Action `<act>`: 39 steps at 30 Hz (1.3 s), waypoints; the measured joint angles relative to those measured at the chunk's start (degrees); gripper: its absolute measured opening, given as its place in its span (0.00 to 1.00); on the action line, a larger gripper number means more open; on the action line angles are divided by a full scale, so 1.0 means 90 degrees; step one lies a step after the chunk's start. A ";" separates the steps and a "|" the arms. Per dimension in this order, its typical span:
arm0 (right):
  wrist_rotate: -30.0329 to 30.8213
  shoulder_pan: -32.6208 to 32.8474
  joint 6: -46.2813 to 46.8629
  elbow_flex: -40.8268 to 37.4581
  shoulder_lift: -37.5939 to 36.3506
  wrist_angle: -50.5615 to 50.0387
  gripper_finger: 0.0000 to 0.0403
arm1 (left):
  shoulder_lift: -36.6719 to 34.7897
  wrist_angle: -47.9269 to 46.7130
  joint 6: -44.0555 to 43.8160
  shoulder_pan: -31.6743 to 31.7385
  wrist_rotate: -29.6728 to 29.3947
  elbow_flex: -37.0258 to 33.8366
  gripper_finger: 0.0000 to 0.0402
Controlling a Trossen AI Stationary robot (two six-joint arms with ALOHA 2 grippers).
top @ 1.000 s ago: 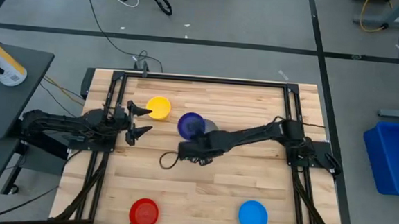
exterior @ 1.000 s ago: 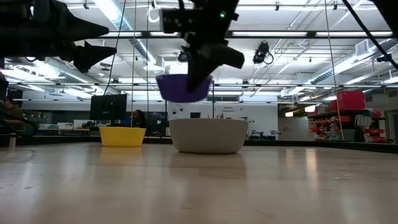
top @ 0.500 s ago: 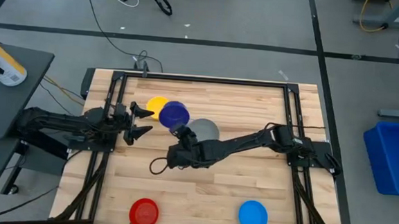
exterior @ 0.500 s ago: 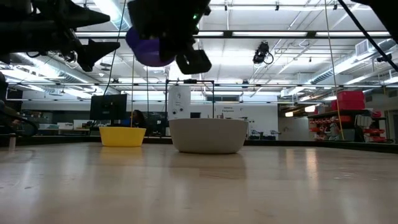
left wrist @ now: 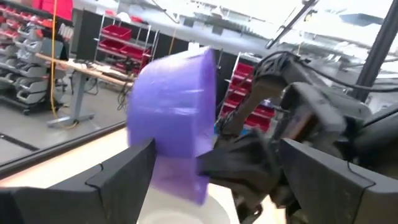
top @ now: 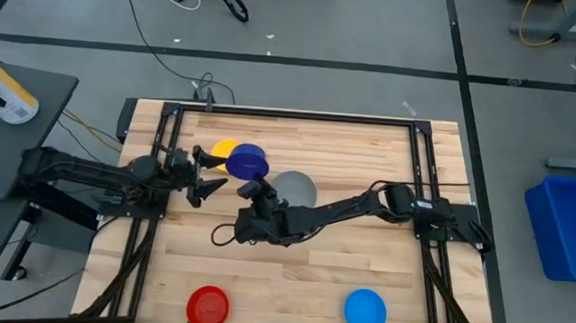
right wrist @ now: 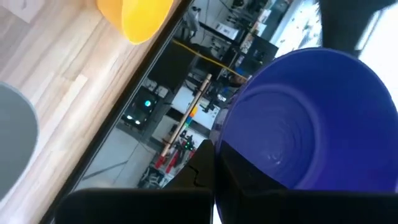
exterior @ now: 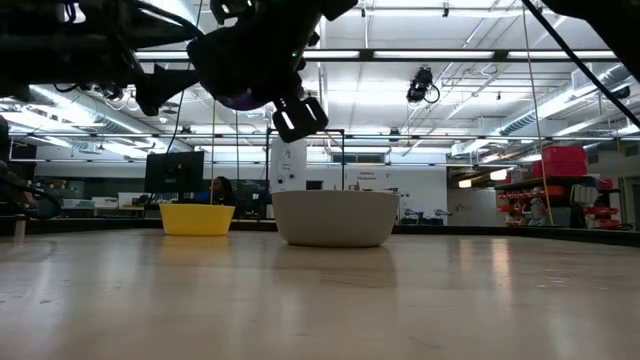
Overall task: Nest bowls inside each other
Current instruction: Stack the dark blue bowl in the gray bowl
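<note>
My right gripper (top: 256, 189) is shut on the dark blue bowl (top: 248, 162), which hangs tipped on its side in the air just right of the yellow bowl (top: 225, 150). The blue bowl (left wrist: 174, 124) is left of the middle in the left wrist view, ahead of my open left gripper (top: 225, 172). The yellow bowl (exterior: 197, 218) and the grey bowl (top: 296, 189) stand upright on their bases on the table. The grey bowl (exterior: 335, 217) is empty. Near the front edge sit the red bowl (top: 208, 305) and the light blue bowl (top: 365, 310). My right gripper pinches the blue bowl's rim (right wrist: 227, 149), one finger (right wrist: 249, 171) lying against the inner wall and the other outside. The fingers reach in from the table's right side, roughly level. The bowl is lifted clear of the table and tipped steeply.
A black metal frame (top: 291, 115) runs around the wooden table top. Bare wood lies between the grey bowl and the two bowls at the front edge. My two grippers stand close together at the table's left middle.
My right gripper has carried the blue bowl from above the grey bowl toward the table's left, next to the yellow bowl and my left gripper. Its wrist has rolled, so the bowl has gone from upright to tipped on its side. My left gripper has edged slightly right.
</note>
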 joint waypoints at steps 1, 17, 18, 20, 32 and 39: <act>0.0001 0.0032 0.0023 -0.0022 0.0000 0.0068 0.00 | 0.0039 0.0003 -0.0005 -0.0002 -0.0035 0.0000 0.87; 0.0019 0.0242 0.0023 -0.0055 -0.0005 0.0109 0.00 | 0.1064 0.0187 0.0084 0.0129 -0.0296 0.0448 0.61; 0.0030 0.0242 0.0025 -0.0055 -0.0005 0.0105 0.00 | 0.1138 0.0190 0.0131 0.0126 -0.0316 0.0499 0.55; 0.0125 0.0243 0.0026 -0.0057 -0.0007 0.0093 0.00 | 0.1286 0.0187 0.0209 0.0126 -0.0445 0.0599 0.44; 0.0139 0.0249 0.0057 -0.0059 -0.0010 0.0184 0.00 | 0.2030 0.0195 0.0793 0.0027 -0.1182 0.1034 0.04; 0.0221 0.0251 0.0087 -0.0062 -0.0010 0.0241 0.00 | 0.2066 0.0034 0.0971 0.0022 -0.1212 0.1223 0.03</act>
